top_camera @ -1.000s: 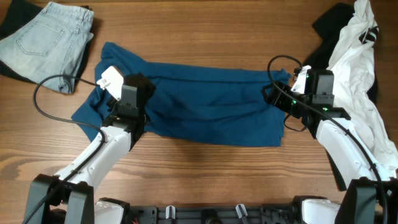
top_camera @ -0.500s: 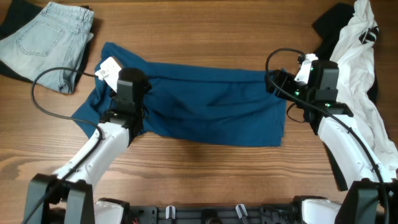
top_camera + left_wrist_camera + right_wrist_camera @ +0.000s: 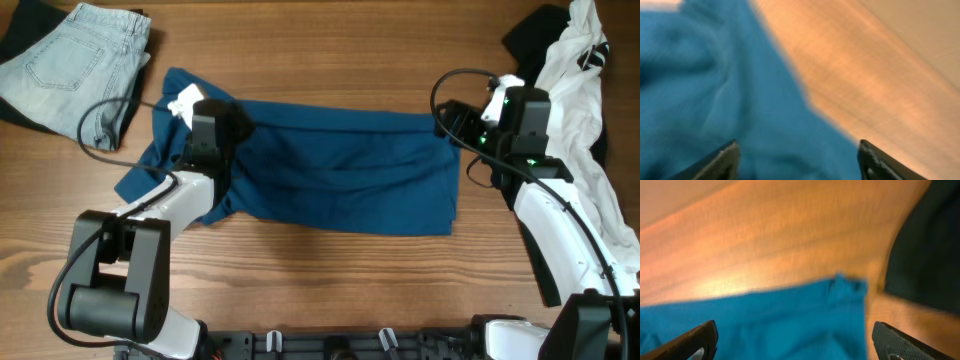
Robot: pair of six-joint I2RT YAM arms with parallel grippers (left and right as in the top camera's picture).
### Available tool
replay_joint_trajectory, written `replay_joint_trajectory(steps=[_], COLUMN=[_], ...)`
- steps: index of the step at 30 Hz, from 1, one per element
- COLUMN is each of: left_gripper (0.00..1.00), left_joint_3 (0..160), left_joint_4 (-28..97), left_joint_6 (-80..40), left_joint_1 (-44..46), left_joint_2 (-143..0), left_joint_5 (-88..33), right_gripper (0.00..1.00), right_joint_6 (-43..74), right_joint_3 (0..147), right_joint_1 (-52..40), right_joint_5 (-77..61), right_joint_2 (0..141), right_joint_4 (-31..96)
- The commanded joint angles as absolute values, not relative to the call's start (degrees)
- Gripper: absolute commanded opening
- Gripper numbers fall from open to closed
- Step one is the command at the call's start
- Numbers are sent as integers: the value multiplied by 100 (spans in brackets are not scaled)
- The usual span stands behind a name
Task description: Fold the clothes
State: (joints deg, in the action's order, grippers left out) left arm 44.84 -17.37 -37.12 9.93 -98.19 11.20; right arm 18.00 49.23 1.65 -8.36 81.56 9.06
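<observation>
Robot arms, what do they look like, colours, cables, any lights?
Both the left arm and right arm have white links and black joints and wrist blocks. A thin black cable loops off the left wrist, another off the right, where small green lights glow. The fingers are dark.

Both wrist views are smeared for me. The teal shirt is a soft blur, its folds unreadable. The left gripper and right gripper show only finger tips, cut by the bottom edge. Overhead, I can't make out either gripper's fingers. The jeans run off the top-left, the white garment off the right.
</observation>
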Motion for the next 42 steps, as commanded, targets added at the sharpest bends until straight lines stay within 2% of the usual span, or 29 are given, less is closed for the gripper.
replay_joint_trajectory(steps=[1, 11, 22, 42], left_gripper=[81, 86, 84, 85], left_joint_3=[4788, 5363, 5736, 5811], left_joint_4=[-2040, -2021, -1636, -1603], left_joint_6=[-2989, -2718, -2740, -2740], left_joint_1=[947, 864, 722, 620], left_joint_2=[-9841, -10497, -11380, -11426], left_joint_5=[1031, 1048, 1048, 1028], right_gripper=[100, 100, 100, 100], right_joint_6=[1428, 1498, 1339, 1964], right_joint_3=[5048, 5048, 5048, 5048], right_joint_1=[158, 156, 156, 156], right_joint_5=[-381, -384, -379, -711], right_joint_2=[8335, 9454, 9592, 10597], right_joint_4=[283, -80, -377, -526])
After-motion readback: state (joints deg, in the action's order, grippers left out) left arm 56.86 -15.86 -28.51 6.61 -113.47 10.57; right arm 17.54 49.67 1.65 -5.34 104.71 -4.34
